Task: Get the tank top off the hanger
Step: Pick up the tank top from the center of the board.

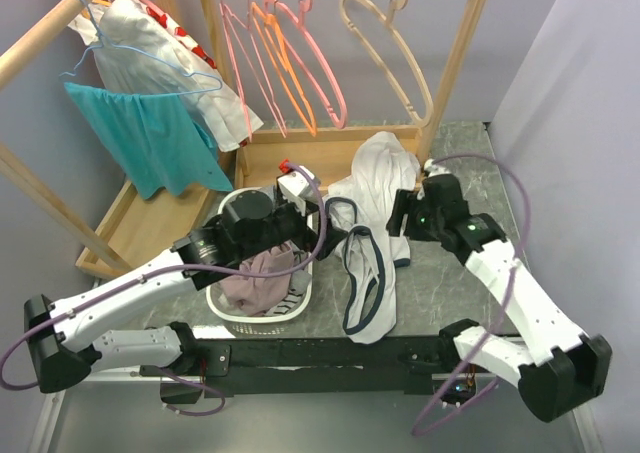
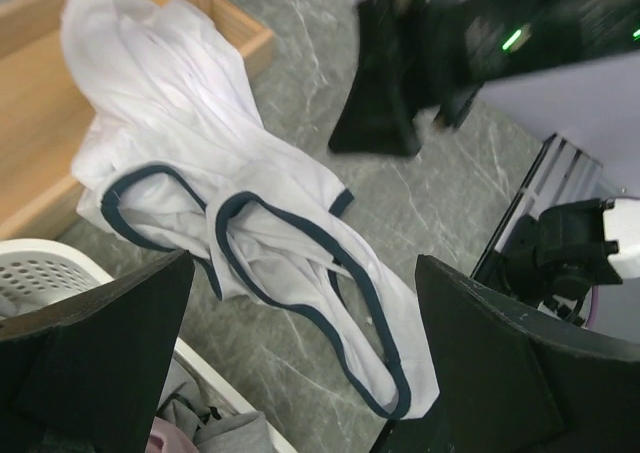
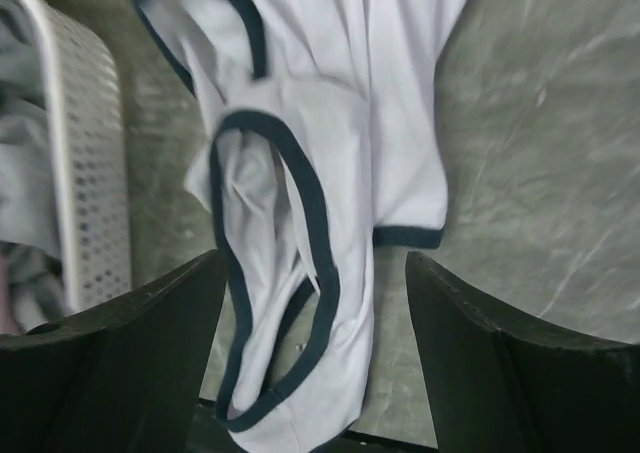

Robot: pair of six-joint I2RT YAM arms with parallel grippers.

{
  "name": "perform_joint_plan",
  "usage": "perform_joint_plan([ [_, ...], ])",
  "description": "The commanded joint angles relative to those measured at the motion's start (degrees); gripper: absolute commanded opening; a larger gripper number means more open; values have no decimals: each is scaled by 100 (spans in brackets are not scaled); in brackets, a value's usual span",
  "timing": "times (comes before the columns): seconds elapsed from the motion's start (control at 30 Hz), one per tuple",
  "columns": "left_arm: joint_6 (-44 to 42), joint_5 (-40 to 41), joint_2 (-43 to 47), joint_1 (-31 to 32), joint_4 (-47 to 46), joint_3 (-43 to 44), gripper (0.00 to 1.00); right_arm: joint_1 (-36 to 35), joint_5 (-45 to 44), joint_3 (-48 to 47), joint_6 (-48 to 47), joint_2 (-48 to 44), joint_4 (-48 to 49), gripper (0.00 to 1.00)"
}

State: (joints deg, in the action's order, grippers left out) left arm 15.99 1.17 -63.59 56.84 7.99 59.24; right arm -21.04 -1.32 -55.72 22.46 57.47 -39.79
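White navy-trimmed tank top point(image 1: 368, 235) lies crumpled on surface point(image 1: 440, 283), just beside laundry basket point(image 1: 232, 313). L hand point(image 2: 303, 263) wide open over it, nothing held. R hand point(image 3: 312, 263) also spread open, empty, above the top.

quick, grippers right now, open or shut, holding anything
left gripper: open, holding nothing
right gripper: open, holding nothing; the tank top lies loose beneath it
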Motion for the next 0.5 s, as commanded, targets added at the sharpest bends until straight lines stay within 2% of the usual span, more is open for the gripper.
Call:
perform_joint_plan([
  [0.0, 36, 366, 277, 29, -228, -18, 99, -41, 484, 395, 303, 456, 893, 81],
  [0.13, 106, 507, 181, 29, -43, 61, 99, -41, 475, 64, 207, 1439, 1140, 85],
  [0.23, 299, 761, 207, 29, 80, -26, 99, -41, 379, -70, 233, 1845, 1473, 96],
  [0.47, 598, 1025, 532, 29, 238, -360, 99, -85, -149, -658, 295, 3304, 1632, 100],
])
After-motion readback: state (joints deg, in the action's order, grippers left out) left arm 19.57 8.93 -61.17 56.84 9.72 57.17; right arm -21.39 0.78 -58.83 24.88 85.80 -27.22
